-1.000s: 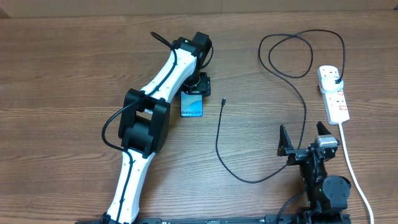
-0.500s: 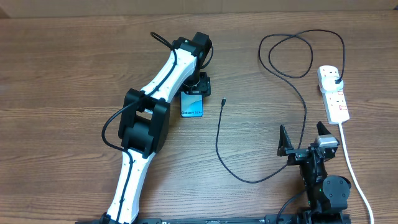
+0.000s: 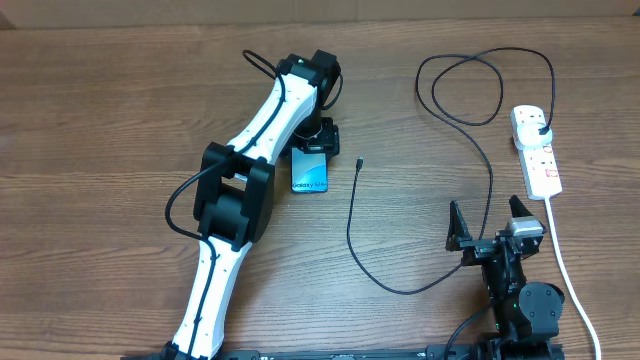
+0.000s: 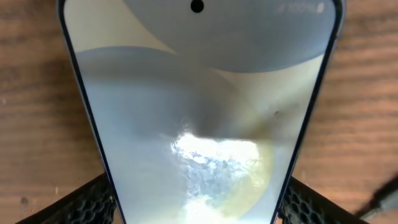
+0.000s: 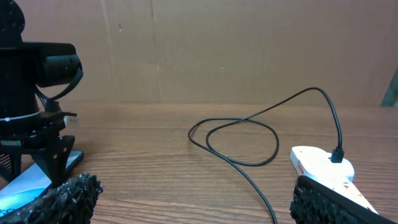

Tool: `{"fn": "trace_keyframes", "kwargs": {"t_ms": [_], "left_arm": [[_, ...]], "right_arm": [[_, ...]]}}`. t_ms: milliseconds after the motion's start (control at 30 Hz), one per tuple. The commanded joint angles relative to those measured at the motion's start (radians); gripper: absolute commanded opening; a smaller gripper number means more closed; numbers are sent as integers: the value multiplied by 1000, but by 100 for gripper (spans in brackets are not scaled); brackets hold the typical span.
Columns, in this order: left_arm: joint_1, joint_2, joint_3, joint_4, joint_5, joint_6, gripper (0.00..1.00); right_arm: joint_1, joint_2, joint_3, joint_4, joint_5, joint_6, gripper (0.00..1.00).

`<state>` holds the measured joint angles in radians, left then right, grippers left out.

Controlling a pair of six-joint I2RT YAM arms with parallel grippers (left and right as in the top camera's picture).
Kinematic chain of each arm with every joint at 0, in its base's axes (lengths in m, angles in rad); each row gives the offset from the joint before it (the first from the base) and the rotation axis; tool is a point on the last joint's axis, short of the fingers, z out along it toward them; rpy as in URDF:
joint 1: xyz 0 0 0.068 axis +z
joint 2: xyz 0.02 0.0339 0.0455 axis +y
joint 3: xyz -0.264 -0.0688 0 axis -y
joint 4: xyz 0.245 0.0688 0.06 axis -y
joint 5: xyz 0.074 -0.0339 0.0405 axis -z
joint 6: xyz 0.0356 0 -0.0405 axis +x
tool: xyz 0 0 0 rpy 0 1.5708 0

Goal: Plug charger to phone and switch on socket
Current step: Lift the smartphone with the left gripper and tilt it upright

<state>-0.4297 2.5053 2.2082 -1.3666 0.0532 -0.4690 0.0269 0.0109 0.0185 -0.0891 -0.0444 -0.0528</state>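
Observation:
The phone (image 3: pixel 311 173) is just being lifted off the wooden table, its blue-teal screen up. My left gripper (image 3: pixel 318 140) stands over its far end. In the left wrist view the phone (image 4: pixel 199 106) fills the gap, with a black finger (image 4: pixel 87 202) against each long edge, so the grip is shut on it. The charger cable (image 3: pixel 350 225) lies loose, its connector tip (image 3: pixel 359 161) just right of the phone. It loops back to a black plug (image 3: pixel 543 130) in the white socket strip (image 3: pixel 537 160). My right gripper (image 3: pixel 493 222) stands open near the front edge, with nothing between its fingers.
The socket's thick white cord (image 3: pixel 570 280) runs down the right side to the front edge, close to my right arm. The charger cable makes a loop (image 5: pixel 236 140) at the back right. A cardboard wall (image 5: pixel 217 50) closes off the far side.
The phone's near end has shifted very slightly to the right with the left gripper on it. The right arm and the cable have not moved.

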Motion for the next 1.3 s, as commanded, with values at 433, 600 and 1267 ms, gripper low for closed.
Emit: {"fn": "trace_keyframes", "kwargs": {"t_ms": [433, 600, 1267], "left_arm": [[34, -1, 52, -224, 459, 167, 77], [58, -1, 52, -309, 656, 270, 68], [148, -1, 52, -324, 1147, 309, 72]], "right_arm": [[5, -8, -10, 7, 6, -4, 100], [5, -8, -10, 7, 6, -4, 100], [5, -8, -10, 13, 23, -14, 100]]}}
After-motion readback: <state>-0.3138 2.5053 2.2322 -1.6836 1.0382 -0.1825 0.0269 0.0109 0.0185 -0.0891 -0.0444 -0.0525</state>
